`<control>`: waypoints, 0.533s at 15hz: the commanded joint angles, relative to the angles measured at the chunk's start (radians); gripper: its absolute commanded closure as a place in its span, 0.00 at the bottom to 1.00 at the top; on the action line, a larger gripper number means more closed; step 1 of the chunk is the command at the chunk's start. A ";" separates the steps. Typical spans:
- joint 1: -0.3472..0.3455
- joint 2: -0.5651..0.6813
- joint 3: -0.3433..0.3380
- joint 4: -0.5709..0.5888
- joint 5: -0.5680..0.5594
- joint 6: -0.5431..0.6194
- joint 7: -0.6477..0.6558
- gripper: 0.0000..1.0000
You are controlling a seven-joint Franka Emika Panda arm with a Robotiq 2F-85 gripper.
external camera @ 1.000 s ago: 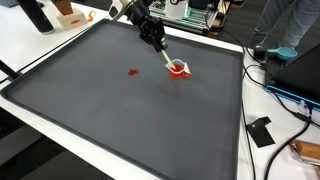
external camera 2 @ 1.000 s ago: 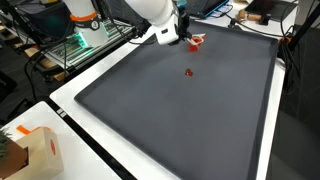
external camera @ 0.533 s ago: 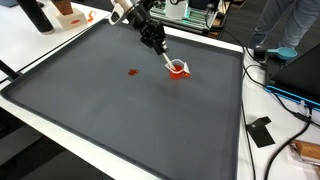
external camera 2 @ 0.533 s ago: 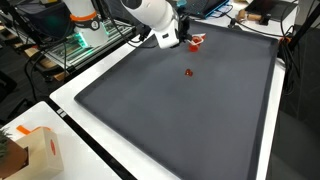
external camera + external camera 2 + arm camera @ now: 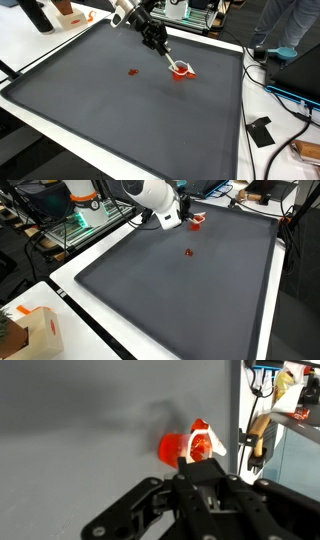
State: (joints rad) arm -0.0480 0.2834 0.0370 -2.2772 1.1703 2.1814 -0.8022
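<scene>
Just beside the orange cup (image 5: 180,70), grips a white stick (image 5: 168,59) in the claw (image 5: 160,47) (tip at the cup), red scrap (image 5: 131,72) well apart.

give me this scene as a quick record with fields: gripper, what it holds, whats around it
gripper: above the far part of the mat, seems shut
holding: white stick, slanting down, its tip at the cup
cup: orange, on the mat, also seen in the wrist view
other: small red bit on the mat, apart from the cup
surface: dark mat on a white table
</scene>
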 commanded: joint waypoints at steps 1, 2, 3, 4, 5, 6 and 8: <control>-0.012 0.020 -0.009 0.012 0.037 -0.060 -0.063 0.94; -0.014 0.023 -0.010 0.013 0.039 -0.074 -0.073 0.94; -0.016 0.026 -0.013 0.013 0.040 -0.087 -0.080 0.94; -0.017 0.029 -0.016 0.015 0.040 -0.099 -0.086 0.94; -0.017 0.031 -0.019 0.015 0.039 -0.108 -0.089 0.94; -0.016 0.034 -0.022 0.016 0.037 -0.115 -0.087 0.94; -0.013 0.041 -0.027 0.019 0.029 -0.123 -0.082 0.94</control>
State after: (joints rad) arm -0.0564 0.3033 0.0199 -2.2692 1.1826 2.0914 -0.8610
